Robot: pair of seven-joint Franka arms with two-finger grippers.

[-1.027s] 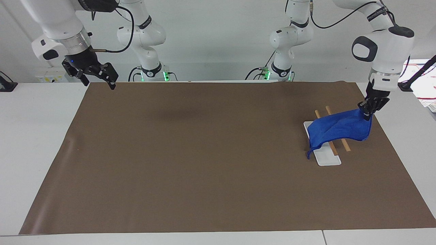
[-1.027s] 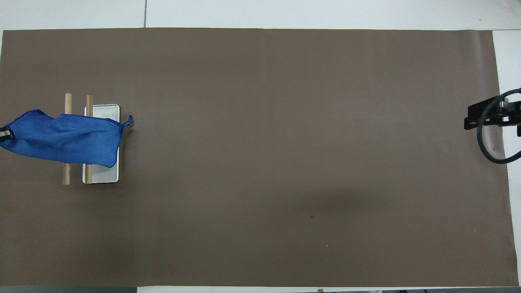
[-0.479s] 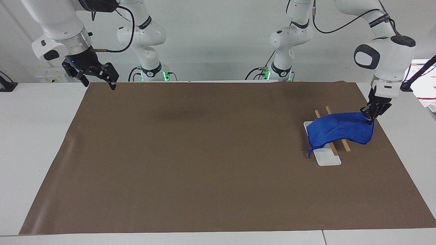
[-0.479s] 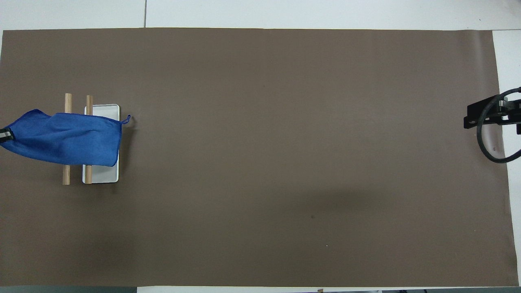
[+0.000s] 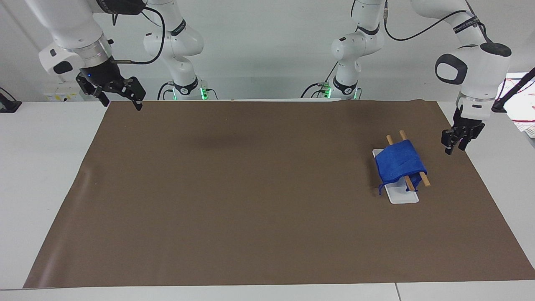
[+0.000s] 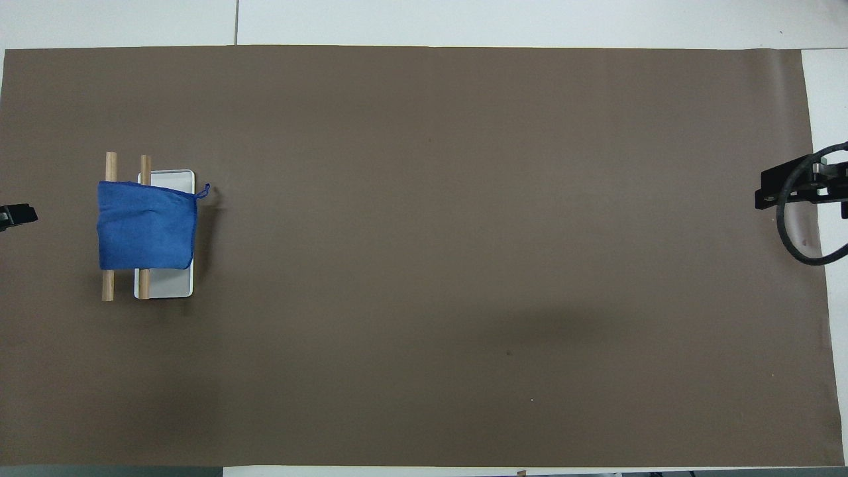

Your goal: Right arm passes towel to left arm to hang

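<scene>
The towel (image 5: 399, 162) (image 6: 146, 225) lay draped across both wooden rails (image 5: 414, 168) (image 6: 109, 285), its loop pointing toward the right arm's end of the table (image 5: 250, 188); the left gripper (image 5: 454, 144) hovered beside it, fingers apart, empty; the right gripper (image 5: 121, 98) waited, fingers apart.

The towel (image 6: 147, 226) is covering the middle of both wooden rails (image 6: 108, 285) and part of the white base (image 6: 165, 283) (only the rail ends are showing). In the overhead view, the picture's edges are cutting off the left gripper (image 6: 14, 215) and right gripper (image 6: 805, 187).
</scene>
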